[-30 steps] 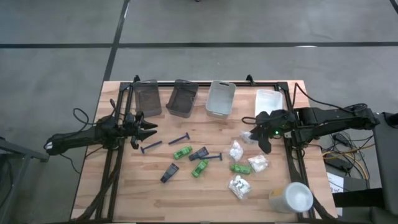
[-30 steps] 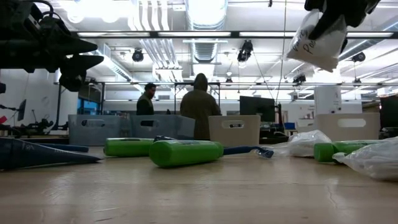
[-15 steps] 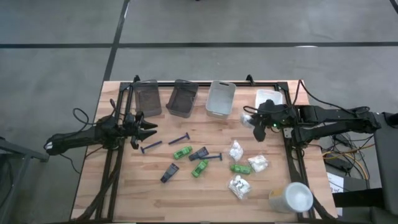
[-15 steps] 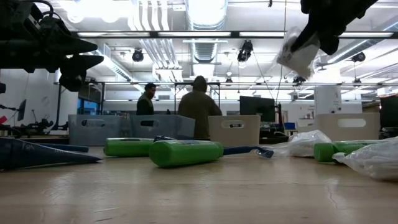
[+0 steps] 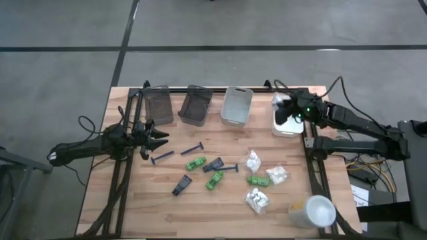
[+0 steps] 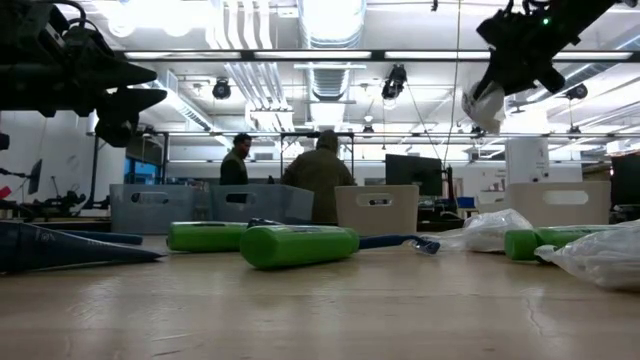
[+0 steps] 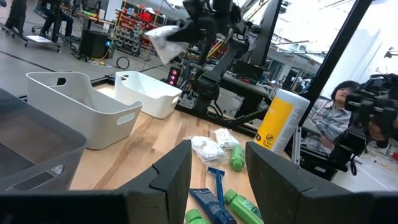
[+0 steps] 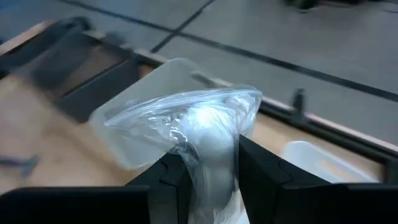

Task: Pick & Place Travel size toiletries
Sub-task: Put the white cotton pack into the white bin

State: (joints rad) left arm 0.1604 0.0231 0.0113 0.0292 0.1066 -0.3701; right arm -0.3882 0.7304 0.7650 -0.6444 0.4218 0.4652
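My right gripper (image 5: 288, 115) hangs above the white bin (image 5: 287, 127) at the table's far right, shut on a white crinkly packet (image 8: 200, 127). In the low view the packet (image 6: 483, 104) dangles below the fingers. On the table lie more white packets (image 5: 253, 160) (image 5: 276, 175) (image 5: 256, 199), green packs (image 5: 195, 163) (image 5: 214, 180) (image 5: 257, 180), blue razors (image 5: 193, 149) (image 5: 160, 157) and dark blue pieces (image 5: 182, 185) (image 5: 215, 164). My left gripper (image 5: 159, 140) waits open at the table's left side, nothing between its fingers (image 7: 177, 171). My right gripper pinches the white packet between its two fingers, on the crumpled wrap at its middle (image 8: 210, 158). The fingers slant downward. The rest of the packet bulges out past the fingertips, lifted clear and hanging above the white bin.
Two dark clear bins (image 5: 159, 107) (image 5: 195, 105) and a grey bin (image 5: 236, 105) stand in a row along the far edge, left of the white one. A large white canister stands at the near right corner. People stand in the room beyond the table (image 6: 320, 170).
My right gripper has carried the white packet toward the table's far edge and a little to the right, from above the loose packets to above the white bin, turning as it went. The packet stays between the fingers.
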